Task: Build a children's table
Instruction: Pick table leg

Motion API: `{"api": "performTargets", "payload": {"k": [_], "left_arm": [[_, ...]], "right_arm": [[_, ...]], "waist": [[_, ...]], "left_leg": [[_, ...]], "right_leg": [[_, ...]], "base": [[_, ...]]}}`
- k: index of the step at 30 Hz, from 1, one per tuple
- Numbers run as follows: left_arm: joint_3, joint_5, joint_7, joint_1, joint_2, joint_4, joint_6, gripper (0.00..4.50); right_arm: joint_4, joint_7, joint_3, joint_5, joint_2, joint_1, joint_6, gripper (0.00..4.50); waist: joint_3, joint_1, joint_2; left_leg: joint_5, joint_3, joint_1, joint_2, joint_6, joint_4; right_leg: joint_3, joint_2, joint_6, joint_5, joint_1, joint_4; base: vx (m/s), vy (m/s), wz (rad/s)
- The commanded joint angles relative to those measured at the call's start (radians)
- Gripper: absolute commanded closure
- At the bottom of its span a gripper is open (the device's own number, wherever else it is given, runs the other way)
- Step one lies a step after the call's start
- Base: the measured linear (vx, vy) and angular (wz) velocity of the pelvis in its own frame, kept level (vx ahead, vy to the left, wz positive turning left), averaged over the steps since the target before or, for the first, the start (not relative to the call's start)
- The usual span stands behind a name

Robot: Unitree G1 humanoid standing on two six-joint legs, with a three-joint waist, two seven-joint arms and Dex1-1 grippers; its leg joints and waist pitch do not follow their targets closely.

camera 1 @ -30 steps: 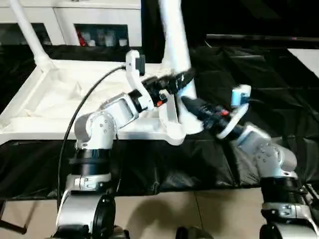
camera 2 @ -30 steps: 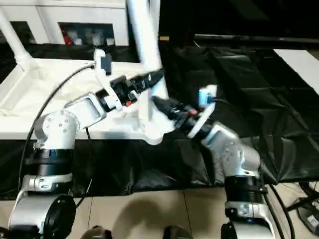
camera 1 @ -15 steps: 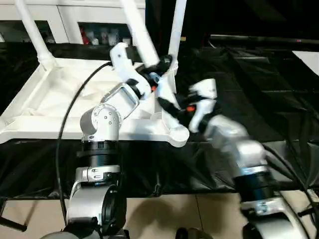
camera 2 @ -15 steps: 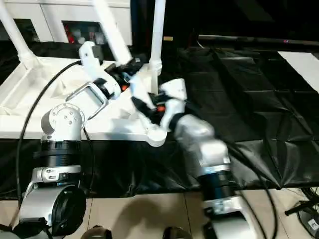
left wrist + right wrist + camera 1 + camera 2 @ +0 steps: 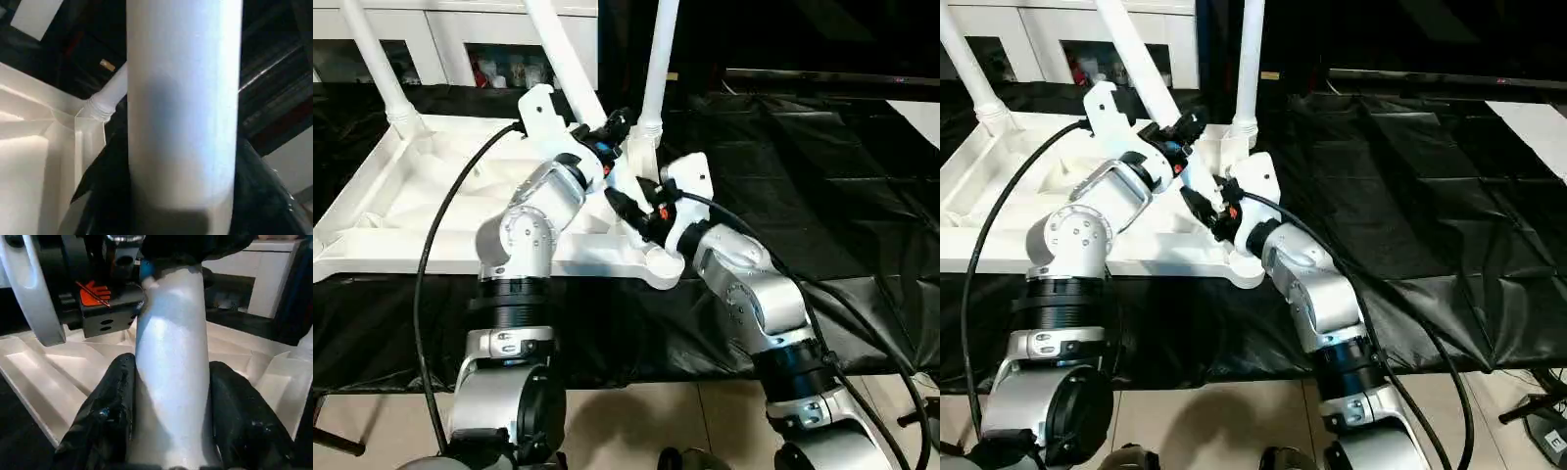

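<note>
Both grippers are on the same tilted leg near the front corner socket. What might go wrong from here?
The held leg leans while the near corner socket sits below, so it may enter crooked and jam. The left gripper and right gripper sit close together and could collide. Pushing may slide the tabletop on the black sheet.

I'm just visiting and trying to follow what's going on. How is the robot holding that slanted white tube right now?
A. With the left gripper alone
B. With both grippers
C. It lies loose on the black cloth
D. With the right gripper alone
B: the slanted leg sits between the black fingers of the right gripper, and the left gripper clasps it higher up.
</note>
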State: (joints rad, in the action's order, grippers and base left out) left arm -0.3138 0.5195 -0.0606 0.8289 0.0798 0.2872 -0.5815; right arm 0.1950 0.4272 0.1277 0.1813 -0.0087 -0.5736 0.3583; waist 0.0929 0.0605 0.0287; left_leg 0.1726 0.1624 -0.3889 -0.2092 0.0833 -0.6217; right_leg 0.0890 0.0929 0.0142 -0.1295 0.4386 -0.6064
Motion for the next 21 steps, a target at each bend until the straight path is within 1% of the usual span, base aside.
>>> {"api": "performTargets", "payload": {"k": [1,2,3,4,5,6,7,8,9,10,11,13,14,15,16,17,18,19,20,21], "left_arm": [[0.032,-0.009,-0.028,0.018,0.001,-0.012,0.016,2.50],[0.041,-0.009,-0.048,0.018,-0.004,-0.014,0.020,2.55],[0.054,-0.011,-0.073,0.017,-0.012,-0.018,0.026,2.55],[0.059,-0.012,-0.079,0.017,-0.014,-0.019,0.028,2.61],[0.068,-0.013,-0.097,0.016,-0.021,-0.021,0.030,2.61],[0.086,-0.015,-0.133,0.013,-0.038,-0.027,0.027,2.61],[0.090,-0.016,-0.141,0.012,-0.042,-0.030,0.026,2.61],[0.093,-0.017,-0.145,0.012,-0.045,-0.031,0.026,2.61],[0.098,-0.013,-0.165,0.010,-0.052,-0.035,0.019,2.61],[0.105,-0.009,-0.185,0.008,-0.061,-0.038,0.014,2.61],[0.108,-0.007,-0.196,0.007,-0.065,-0.039,0.012,2.61],[0.128,0.004,-0.250,0.001,-0.083,-0.047,0.001,2.61],[0.136,0.010,-0.273,-0.003,-0.090,-0.052,-0.006,2.61],[0.148,0.019,-0.312,-0.009,-0.102,-0.059,-0.018,2.61],[0.151,0.020,-0.320,-0.011,-0.104,-0.061,-0.020,2.61],[0.160,0.034,-0.350,-0.016,-0.110,-0.068,-0.035,2.61],[0.169,0.048,-0.381,-0.019,-0.118,-0.073,-0.049,2.61],[0.175,0.056,-0.400,-0.021,-0.124,-0.076,-0.055,2.61],[0.175,0.056,-0.400,-0.021,-0.124,-0.076,-0.055,2.61],[0.174,0.074,-0.421,-0.021,-0.126,-0.079,-0.070,2.61]], "right_arm": [[-0.030,0.013,0.000,-0.002,-0.005,-0.019,-0.001,2.28],[-0.029,0.021,-0.004,0.007,-0.006,-0.019,0.009,2.07],[-0.027,0.049,-0.027,0.045,-0.014,-0.025,0.038,2.07],[-0.026,0.058,-0.035,0.058,-0.017,-0.027,0.048,1.90],[-0.019,0.078,-0.054,0.083,-0.028,-0.035,0.065,1.82],[0.003,0.121,-0.086,0.118,-0.068,-0.057,0.094,1.74],[0.007,0.133,-0.094,0.128,-0.080,-0.062,0.102,1.74],[0.009,0.141,-0.098,0.133,-0.086,-0.065,0.107,1.59],[0.016,0.183,-0.114,0.156,-0.121,-0.074,0.129,1.46],[0.023,0.234,-0.131,0.183,-0.161,-0.083,0.155,1.46],[0.027,0.261,-0.140,0.197,-0.182,-0.087,0.169,1.36],[0.033,0.368,-0.162,0.258,-0.254,-0.095,0.242,1.30],[0.032,0.414,-0.162,0.273,-0.281,-0.094,0.254,1.29],[0.039,0.477,-0.163,0.299,-0.320,-0.099,0.296,1.29],[0.040,0.490,-0.163,0.305,-0.328,-0.099,0.306,1.29],[0.045,0.538,-0.157,0.325,-0.349,-0.101,0.333,1.29],[0.050,0.574,-0.147,0.339,-0.365,-0.103,0.354,1.29],[0.053,0.603,-0.135,0.344,-0.376,-0.104,0.361,1.29],[0.053,0.603,-0.135,0.344,-0.376,-0.104,0.361,1.29],[0.056,0.631,-0.121,0.345,-0.388,-0.104,0.366,1.29]], "waist": [[-0.103,0.001,0.001],[-0.103,0.001,-0.001],[-0.103,0.001,-0.001],[-0.103,0.002,-0.001],[-0.102,0.001,-0.002],[-0.102,0.003,-0.003],[-0.104,0.005,-0.002],[-0.104,0.005,-0.002],[-0.103,0.005,0.002],[-0.104,0.006,0.002],[-0.104,0.008,0.002],[-0.106,0.011,0.006],[-0.106,0.012,0.006],[-0.106,0.013,0.009],[-0.106,0.015,0.006],[-0.105,0.013,0.009],[-0.106,0.015,0.010],[-0.106,0.012,0.010],[-0.106,0.012,0.010],[-0.105,0.011,0.011]], "left_leg": [[0.202,0.007,0.008,0.000,-0.013,0.073],[0.203,0.007,0.008,0.000,-0.014,0.074],[0.207,0.007,0.010,-0.001,-0.014,0.074],[0.214,0.007,0.011,-0.001,-0.019,0.074],[0.217,0.006,0.011,-0.001,-0.021,0.075],[0.221,0.007,0.014,-0.003,-0.022,0.074],[0.214,0.006,0.014,-0.003,-0.024,0.074],[0.210,0.007,0.013,-0.003,-0.025,0.074],[0.205,0.008,0.012,-0.003,-0.026,0.073],[0.200,0.008,0.013,-0.003,-0.027,0.072],[0.192,0.009,0.011,-0.003,-0.031,0.071],[0.168,0.011,0.008,-0.002,-0.047,0.068],[0.165,0.011,0.008,-0.002,-0.050,0.067],[0.157,0.011,0.008,-0.001,-0.053,0.065],[0.152,0.011,0.008,-0.003,-0.054,0.065],[0.155,0.012,0.006,-0.002,-0.054,0.065],[0.153,0.012,0.005,-0.001,-0.054,0.063],[0.156,0.012,0.005,-0.001,-0.056,0.063],[0.156,0.012,0.005,-0.001,-0.056,0.063],[0.167,0.012,0.007,-0.002,-0.052,0.061]], "right_leg": [[-0.035,0.032,0.098,-0.325,-0.073,0.076],[-0.035,0.032,0.101,-0.325,-0.073,0.076],[-0.035,0.032,0.103,-0.327,-0.072,0.077],[-0.034,0.032,0.104,-0.331,-0.074,0.076],[-0.034,0.031,0.106,-0.330,-0.073,0.076],[-0.035,0.032,0.110,-0.328,-0.072,0.076],[-0.034,0.031,0.115,-0.315,-0.075,0.074],[-0.035,0.031,0.121,-0.303,-0.075,0.072],[-0.035,0.031,0.128,-0.295,-0.077,0.072],[-0.036,0.033,0.132,-0.292,-0.077,0.071],[-0.036,0.034,0.138,-0.286,-0.080,0.070],[-0.037,0.033,0.151,-0.262,-0.084,0.067],[-0.037,0.033,0.153,-0.263,-0.084,0.068],[-0.036,0.033,0.156,-0.265,-0.086,0.068],[-0.036,0.036,0.163,-0.270,-0.084,0.068],[-0.036,0.035,0.163,-0.276,-0.085,0.069],[-0.034,0.035,0.166,-0.286,-0.088,0.068],[-0.034,0.036,0.167,-0.298,-0.085,0.069],[-0.034,0.036,0.167,-0.298,-0.085,0.069],[-0.032,0.036,0.161,-0.330,-0.082,0.072]], "base": [[0.000,0.000,0.00],[0.000,0.000,0.00],[0.000,0.000,0.00],[0.000,0.000,0.00],[0.000,0.000,0.00],[0.000,0.000,0.00],[0.000,0.000,0.00],[0.000,0.000,0.00],[0.000,0.000,0.00],[0.000,0.000,0.00],[0.000,0.000,0.00],[0.000,0.000,0.00],[0.000,0.000,0.00],[0.000,0.000,0.00],[0.000,0.000,0.00],[0.000,0.000,0.00],[0.000,0.000,0.00],[0.000,0.000,0.00],[0.000,0.000,0.00],[0.000,0.000,0.00]]}}
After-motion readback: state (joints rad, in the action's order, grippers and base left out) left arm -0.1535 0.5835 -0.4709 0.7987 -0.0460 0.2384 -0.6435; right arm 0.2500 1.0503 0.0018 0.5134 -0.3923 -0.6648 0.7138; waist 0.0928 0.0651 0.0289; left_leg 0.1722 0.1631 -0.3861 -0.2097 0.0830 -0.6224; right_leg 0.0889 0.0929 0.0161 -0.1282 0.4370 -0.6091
